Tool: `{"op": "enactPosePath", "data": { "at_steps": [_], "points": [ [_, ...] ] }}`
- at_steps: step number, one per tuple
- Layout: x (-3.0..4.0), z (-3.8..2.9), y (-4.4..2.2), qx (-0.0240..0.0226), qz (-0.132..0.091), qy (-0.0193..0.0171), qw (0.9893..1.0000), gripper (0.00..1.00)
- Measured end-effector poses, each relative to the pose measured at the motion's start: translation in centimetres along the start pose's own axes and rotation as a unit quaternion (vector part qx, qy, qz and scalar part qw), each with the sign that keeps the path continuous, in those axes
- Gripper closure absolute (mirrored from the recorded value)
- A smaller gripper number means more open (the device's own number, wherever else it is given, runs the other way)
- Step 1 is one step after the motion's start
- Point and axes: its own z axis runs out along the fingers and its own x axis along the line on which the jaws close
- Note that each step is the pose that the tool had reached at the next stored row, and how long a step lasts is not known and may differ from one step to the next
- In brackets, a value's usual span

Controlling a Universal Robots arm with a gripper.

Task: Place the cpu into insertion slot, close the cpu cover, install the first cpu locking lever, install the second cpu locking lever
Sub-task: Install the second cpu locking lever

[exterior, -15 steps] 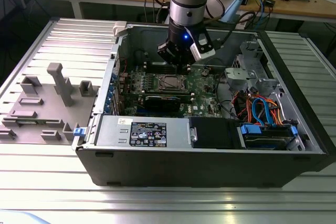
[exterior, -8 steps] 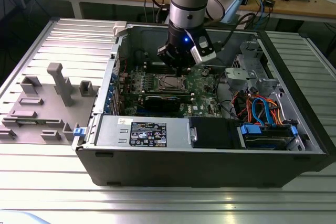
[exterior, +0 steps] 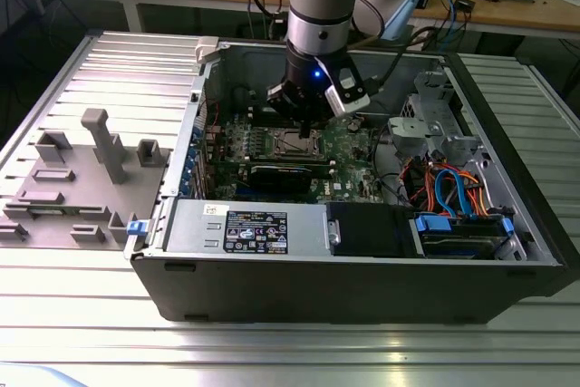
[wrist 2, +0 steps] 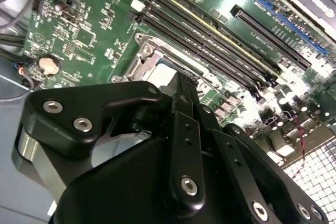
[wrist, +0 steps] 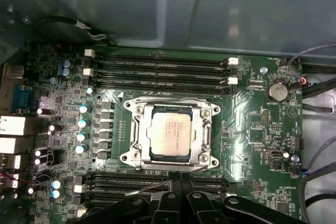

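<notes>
Now the cpu [wrist: 169, 134] is seen seated in the insertion slot [wrist: 137, 157] under the cpu cover [wrist: 206, 129], just ahead of the hand [wrist: 181, 195], whose fingers are pressed together, empty.

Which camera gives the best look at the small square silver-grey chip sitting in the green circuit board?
The first wrist view: the small square silver-grey cpu faces the camera whole, framed by its silvery metal socket. In the second wrist view, the black gripper hides most of it. In the exterior view, it is a small patch below the arm.
</notes>
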Motion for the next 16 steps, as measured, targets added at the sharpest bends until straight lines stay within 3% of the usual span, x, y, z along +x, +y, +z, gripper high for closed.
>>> {"op": "enactPosePath", "data": {
  "at_steps": [16],
  "points": [
    [0.09, 0.04, -0.1, -0.0013, 0.0, -0.0001, 1.0, 0.89]
  ]
}}
